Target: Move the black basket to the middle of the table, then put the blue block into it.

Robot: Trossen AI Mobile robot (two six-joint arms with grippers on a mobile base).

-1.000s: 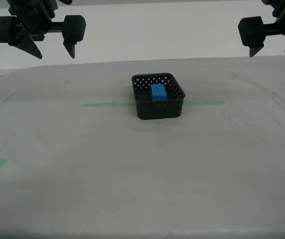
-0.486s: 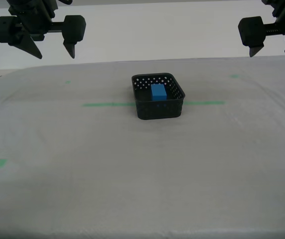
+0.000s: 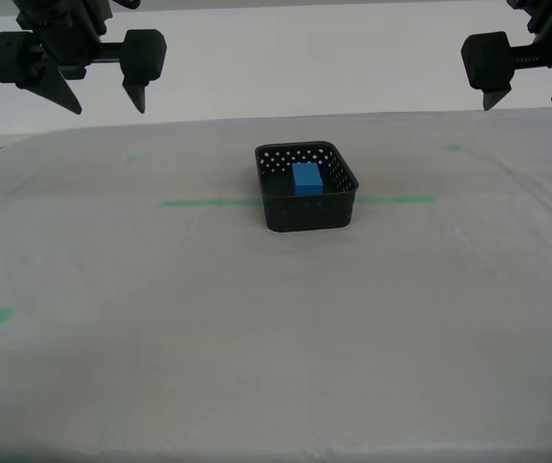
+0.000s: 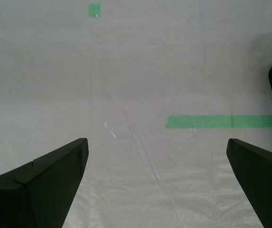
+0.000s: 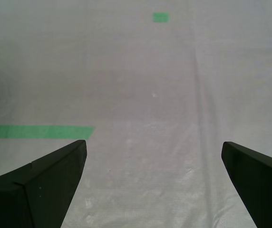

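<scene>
The black basket (image 3: 310, 214) sits on the table (image 3: 257, 347), near the middle of it. It stands flat, with its open side up. The blue block (image 3: 306, 178) is inside the basket, near the middle of its floor. It rests on the basket floor and nothing is holding it. A thin green tape line (image 3: 208, 203) runs across the cloth and sticks out on both sides of the basket. The basket sits right on top of this line. A small green tape bit (image 3: 3, 315) lies well away from the basket, closer to the camera and toward the exterior view's left. Two more tiny green bits lie farther back than the basket, one off each side of it. My first gripper (image 5: 153, 143) is spread wide. Its two black fingers (image 5: 41, 185) are far apart, with only bare white cloth between them. It holds nothing. Below it I see a piece of the green line and one small green square (image 5: 160, 17). My second gripper (image 4: 157, 141) is spread wide too, and it also holds nothing. Only cloth shows between its fingers (image 4: 41, 185). A piece of the green line (image 4: 221, 121) and a small green square (image 4: 94, 9) lie on the cloth below it. Neither gripper touches the basket or the block.
</scene>
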